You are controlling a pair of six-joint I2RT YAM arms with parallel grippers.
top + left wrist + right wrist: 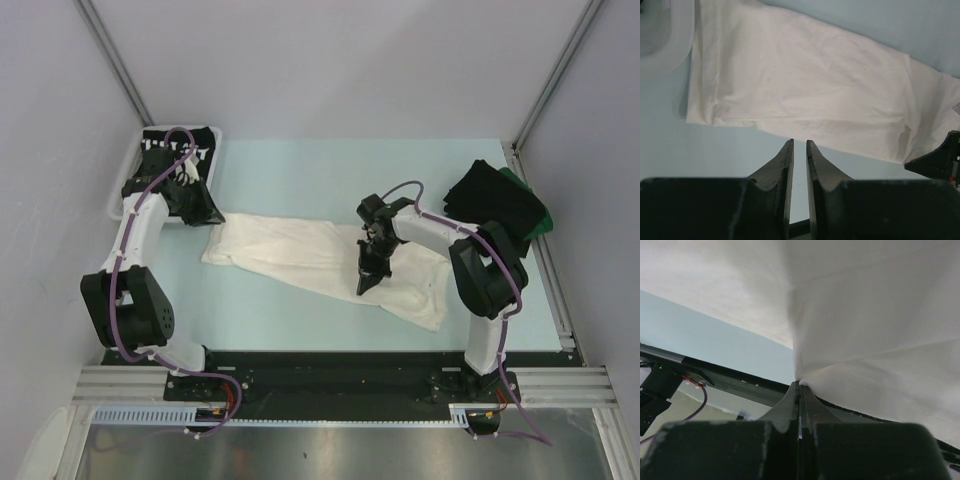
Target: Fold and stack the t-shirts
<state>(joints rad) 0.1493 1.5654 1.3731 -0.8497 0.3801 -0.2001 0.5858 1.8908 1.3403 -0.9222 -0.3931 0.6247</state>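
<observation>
- Pinching the near edge of the white t-shirt [300,255] with the right claw [799,385], shut tight.
- Lying long across the middle of the counter [300,170].
- Holding nothing in the left claw [799,145], tips a little apart, just by the shirt's left end.
- Might slip out or bunch up if pulled from one side only.
- Could slide crooked toward the basket [114,198] or the dark folded pile [500,200] at far right.

Obscured items
Lettered tee [165,148]: script too small. Green tee [541,215]: mostly under black tee [495,195]. White tee [865,315]: cropped, wrist views.
</observation>
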